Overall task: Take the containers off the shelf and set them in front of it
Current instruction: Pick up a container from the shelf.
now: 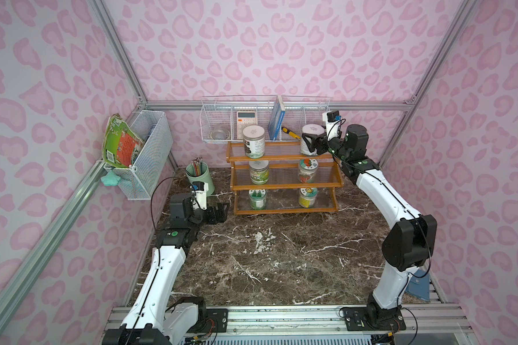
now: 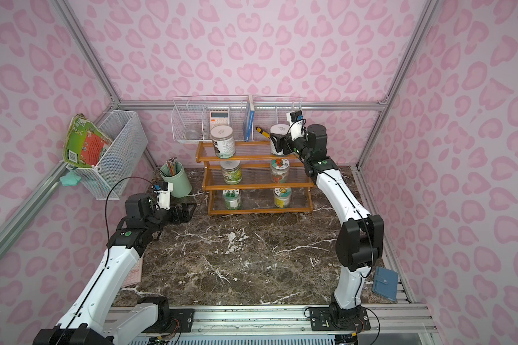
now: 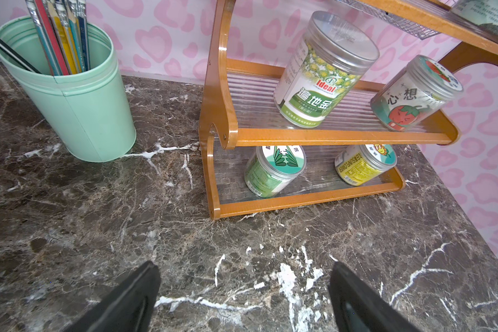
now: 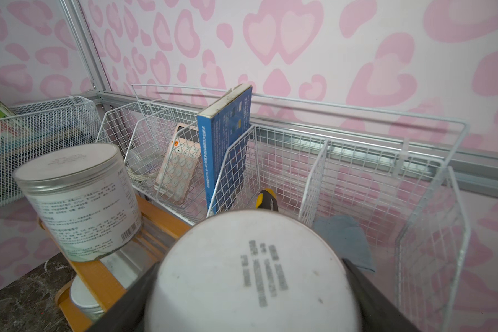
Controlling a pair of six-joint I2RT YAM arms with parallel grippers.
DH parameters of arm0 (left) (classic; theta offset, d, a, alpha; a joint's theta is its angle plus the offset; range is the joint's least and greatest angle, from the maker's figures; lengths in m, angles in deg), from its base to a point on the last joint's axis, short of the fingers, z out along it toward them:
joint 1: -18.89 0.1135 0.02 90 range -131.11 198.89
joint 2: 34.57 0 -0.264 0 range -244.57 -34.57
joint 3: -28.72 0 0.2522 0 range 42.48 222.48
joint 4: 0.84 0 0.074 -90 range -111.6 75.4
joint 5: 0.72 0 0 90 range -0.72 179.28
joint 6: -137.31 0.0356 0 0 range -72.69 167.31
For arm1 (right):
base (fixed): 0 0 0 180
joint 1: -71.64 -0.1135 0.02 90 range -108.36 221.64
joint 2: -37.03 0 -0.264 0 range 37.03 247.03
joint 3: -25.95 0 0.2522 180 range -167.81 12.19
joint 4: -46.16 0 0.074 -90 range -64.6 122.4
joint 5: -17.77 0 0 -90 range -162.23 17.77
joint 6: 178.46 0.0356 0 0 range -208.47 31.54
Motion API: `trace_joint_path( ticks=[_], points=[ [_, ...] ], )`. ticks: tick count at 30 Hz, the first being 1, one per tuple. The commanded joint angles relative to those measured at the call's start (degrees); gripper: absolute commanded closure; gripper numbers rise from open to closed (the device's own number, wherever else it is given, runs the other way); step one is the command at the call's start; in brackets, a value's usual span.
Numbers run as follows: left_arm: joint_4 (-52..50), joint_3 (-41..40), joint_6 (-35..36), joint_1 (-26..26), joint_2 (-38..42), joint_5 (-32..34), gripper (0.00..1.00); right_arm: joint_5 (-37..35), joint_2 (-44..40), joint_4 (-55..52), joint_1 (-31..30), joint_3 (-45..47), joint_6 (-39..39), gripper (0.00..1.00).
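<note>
We are seeing the left arm point(image 1: 162, 268) and right arm point(image 1: 380, 194) wearing glossy white shells point(image 1: 371, 182), black joint housings point(image 1: 410, 242), looping thin black cables point(image 1: 151, 209) and small round green stickers point(image 1: 175, 234).

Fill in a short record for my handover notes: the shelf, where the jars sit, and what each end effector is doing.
shelf: three-tier wooden rack at the back of the marble table
jars on shelf: six, two per tier, upright
jars in front of shelf: none
right end effector: shut on the top-right jar, at the top tier
left end effector: open, empty, above the table near the pencil cup
</note>
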Motion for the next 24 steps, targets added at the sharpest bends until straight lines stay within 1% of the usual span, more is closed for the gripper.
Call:
trace_joint_path(
  ticks=[1,7,13,16,24],
  points=[
    [-0.42,0.47,0.89,-0.08,0.22,-0.29,0.05,0.64,-2.24,3.21,-0.28,2.08,-0.10,0.29],
    [-0.55,0.46,0.99,-0.29,0.19,-0.02,0.05,0.63,-6.71,5.94,-0.55,7.44,-0.26,0.30],
    [-0.51,0.41,0.98,-0.46,0.25,0.10,0.05,0.32,-12.35,8.96,-1.39,14.89,-0.20,0.31],
    [-0.42,0.37,0.94,-0.62,0.25,0.10,0.05,-0.71,-16.58,10.55,-2.55,20.36,-0.52,0.31],
    [-0.07,0.31,0.74,-1.03,-0.08,-0.07,0.05,-8.14,-30.79,14.66,-7.39,38.76,-2.48,0.33]
  ],
)
